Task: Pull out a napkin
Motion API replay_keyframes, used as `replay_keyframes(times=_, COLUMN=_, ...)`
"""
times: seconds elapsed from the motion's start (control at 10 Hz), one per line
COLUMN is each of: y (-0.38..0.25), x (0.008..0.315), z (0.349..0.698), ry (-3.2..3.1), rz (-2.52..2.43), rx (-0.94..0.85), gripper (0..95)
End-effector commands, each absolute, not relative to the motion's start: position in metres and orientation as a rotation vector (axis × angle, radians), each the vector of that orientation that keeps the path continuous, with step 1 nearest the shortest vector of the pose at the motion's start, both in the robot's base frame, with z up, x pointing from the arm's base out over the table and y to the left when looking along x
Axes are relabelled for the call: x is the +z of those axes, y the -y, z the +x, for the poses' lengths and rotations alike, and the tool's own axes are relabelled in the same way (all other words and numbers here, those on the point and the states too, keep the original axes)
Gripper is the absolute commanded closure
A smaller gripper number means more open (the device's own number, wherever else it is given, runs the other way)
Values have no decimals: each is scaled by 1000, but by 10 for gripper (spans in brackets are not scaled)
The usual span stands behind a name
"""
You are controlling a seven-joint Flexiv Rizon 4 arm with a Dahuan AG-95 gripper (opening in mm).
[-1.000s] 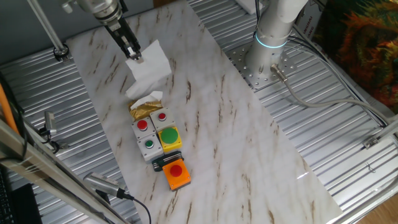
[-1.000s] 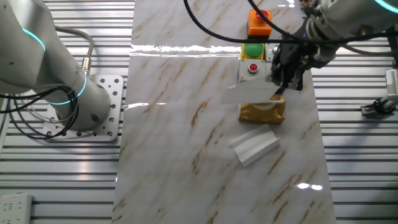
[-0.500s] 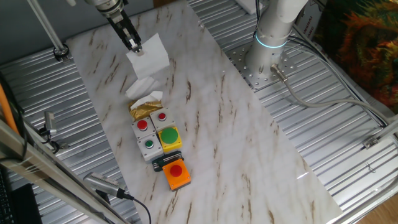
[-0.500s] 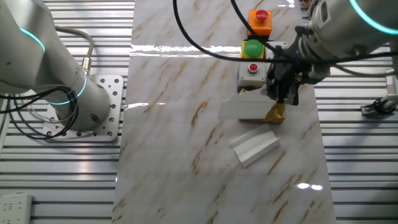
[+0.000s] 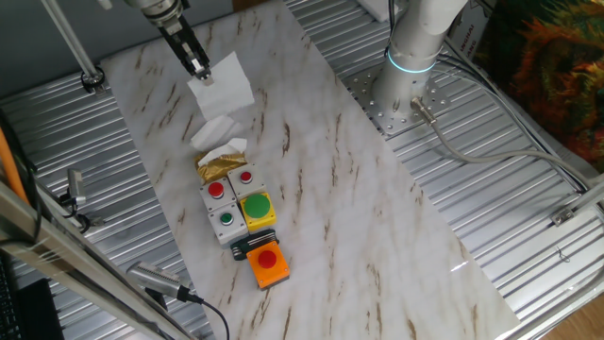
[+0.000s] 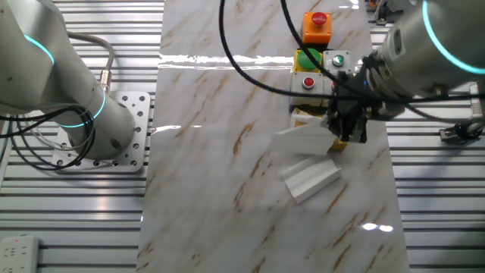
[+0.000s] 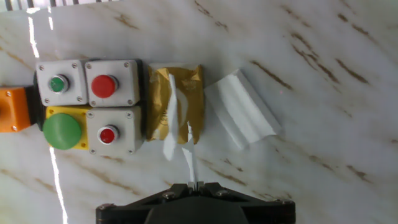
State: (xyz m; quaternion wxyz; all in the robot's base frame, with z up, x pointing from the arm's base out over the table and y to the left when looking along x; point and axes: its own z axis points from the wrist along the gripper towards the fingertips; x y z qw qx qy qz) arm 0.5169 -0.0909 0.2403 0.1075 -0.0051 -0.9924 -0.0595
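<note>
white napkin (image 5: 223, 81), pinched at edge, hanging w/ creases

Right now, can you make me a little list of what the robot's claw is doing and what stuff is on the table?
claw: shut on a white napkin, held above the table
gold packet: on the marble tabletop, tissue poking out
second napkin: lying beside the packet
button boxes: grey, against the packet's other side

Colours on the bench (image 5: 377, 227)

White brown-veined marble; white napkin (image 5: 223, 83); shiny gold packet (image 7: 174, 102); grey button box (image 7: 87, 106) with red and green buttons.
</note>
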Motion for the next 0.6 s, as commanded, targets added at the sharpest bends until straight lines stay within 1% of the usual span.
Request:
replay_keyframes(times=0.1, y=98, x=232, z=523, ry=2921, rz=1, rx=-186, gripper=950)
replay_keyframes(times=0.6, y=118, x=202, z=537, ry=2927, rz=33, rx=-220, gripper=950)
